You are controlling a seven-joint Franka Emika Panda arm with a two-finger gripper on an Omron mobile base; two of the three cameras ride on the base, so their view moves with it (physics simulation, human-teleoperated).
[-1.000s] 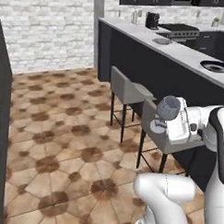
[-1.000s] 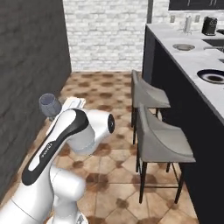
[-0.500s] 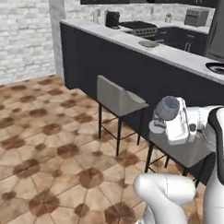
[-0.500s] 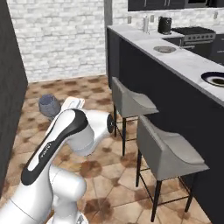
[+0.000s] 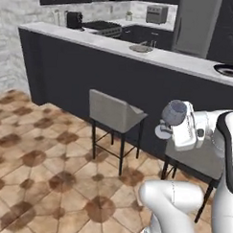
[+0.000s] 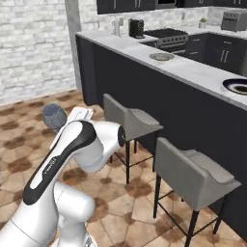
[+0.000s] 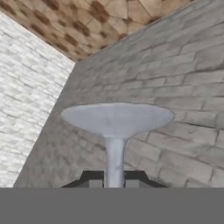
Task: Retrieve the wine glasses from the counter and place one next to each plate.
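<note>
My gripper (image 5: 172, 124) is shut on the thin stem of a greyish-purple wine glass (image 5: 175, 113), held in the air in front of the arm. From the right the glass bowl (image 6: 54, 116) sticks out left of the hand. In the hand view the stem (image 7: 114, 157) rises between my two fingertips (image 7: 92, 181) to the round foot (image 7: 117, 117). The marble counter (image 5: 188, 61) runs across the back over dark cabinets. A greyish plate (image 5: 140, 48) lies on it mid-way, and a dark-rimmed plate (image 5: 230, 71) lies at its right end.
Two grey bar stools (image 5: 114, 111) (image 5: 198, 158) stand against the counter front, between me and it. A coffee machine (image 5: 73, 19) and a stove sit at the far left of the counter. A white brick wall (image 6: 34, 43) lies to the left. Tiled floor (image 5: 44, 173) is open at the left.
The whole picture has shifted as the base drove and turned: the counter and stools now lie more squarely ahead. The glass stays in the shut gripper, unchanged against the arm.
</note>
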